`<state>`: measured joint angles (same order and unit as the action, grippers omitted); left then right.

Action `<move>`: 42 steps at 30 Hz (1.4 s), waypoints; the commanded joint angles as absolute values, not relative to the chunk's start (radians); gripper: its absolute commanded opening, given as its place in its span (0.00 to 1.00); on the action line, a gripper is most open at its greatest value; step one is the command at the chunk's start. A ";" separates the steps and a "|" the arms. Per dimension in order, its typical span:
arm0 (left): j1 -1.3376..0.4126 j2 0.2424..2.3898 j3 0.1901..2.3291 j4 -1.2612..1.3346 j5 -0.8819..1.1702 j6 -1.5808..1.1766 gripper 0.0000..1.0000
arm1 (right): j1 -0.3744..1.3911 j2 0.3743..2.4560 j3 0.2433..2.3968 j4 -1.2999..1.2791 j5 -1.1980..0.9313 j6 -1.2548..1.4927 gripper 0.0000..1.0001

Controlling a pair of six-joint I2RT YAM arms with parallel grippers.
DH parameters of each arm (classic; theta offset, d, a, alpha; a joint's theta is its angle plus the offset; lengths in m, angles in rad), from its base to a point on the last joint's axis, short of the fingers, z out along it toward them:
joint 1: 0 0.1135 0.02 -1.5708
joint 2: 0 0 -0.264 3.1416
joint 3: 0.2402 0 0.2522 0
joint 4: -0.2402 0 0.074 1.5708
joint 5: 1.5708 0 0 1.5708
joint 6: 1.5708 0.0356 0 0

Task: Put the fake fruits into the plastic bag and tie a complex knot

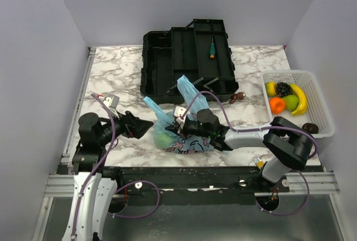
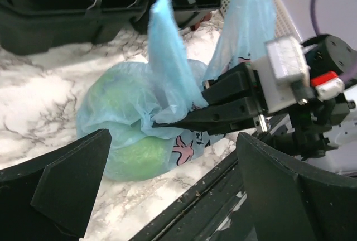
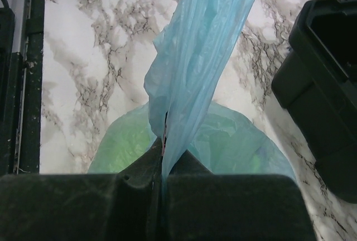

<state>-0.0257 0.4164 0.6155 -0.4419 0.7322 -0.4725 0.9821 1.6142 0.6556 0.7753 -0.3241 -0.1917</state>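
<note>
1. A white marble-patterned table stands between plain grey walls. An open black toolbox sits at its far middle, with a green-handled screwdriver lying in its tray.
2. The plastic bag lies on the near side of the toolbox with two pale-blue tails standing up. A green fruit shows through its thin skin.
3. The right gripper, also nearer than the toolbox, is clenched on the bag's gathered neck.
4. The left gripper, near and left of the toolbox, is spread wide and grasps nothing, its tips just beside the bag.
5. Right of the toolbox, a white mesh basket holds a banana, an orange, grapes and a second green fruit.
</note>
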 commanded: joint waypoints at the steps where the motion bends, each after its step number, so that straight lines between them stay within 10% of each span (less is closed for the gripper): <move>1: -0.023 0.479 0.519 -0.204 0.739 -0.673 0.98 | 0.979 1.638 0.685 0.754 -0.258 -0.135 0.01; 18: -0.317 0.741 0.531 0.002 0.385 -0.607 0.54 | 1.010 1.649 0.699 0.750 -0.187 -0.176 0.01; 30: -0.365 0.810 0.492 0.177 0.455 -0.695 0.62 | 1.020 1.646 0.682 0.754 -0.213 -0.195 0.01; 34: -0.365 0.812 0.481 0.188 0.476 -0.695 0.07 | 1.020 1.634 0.677 0.754 -0.218 -0.193 0.01; 42: -0.356 0.776 0.494 0.103 0.480 -0.571 0.00 | 1.020 1.511 0.777 0.523 -0.282 -0.218 0.64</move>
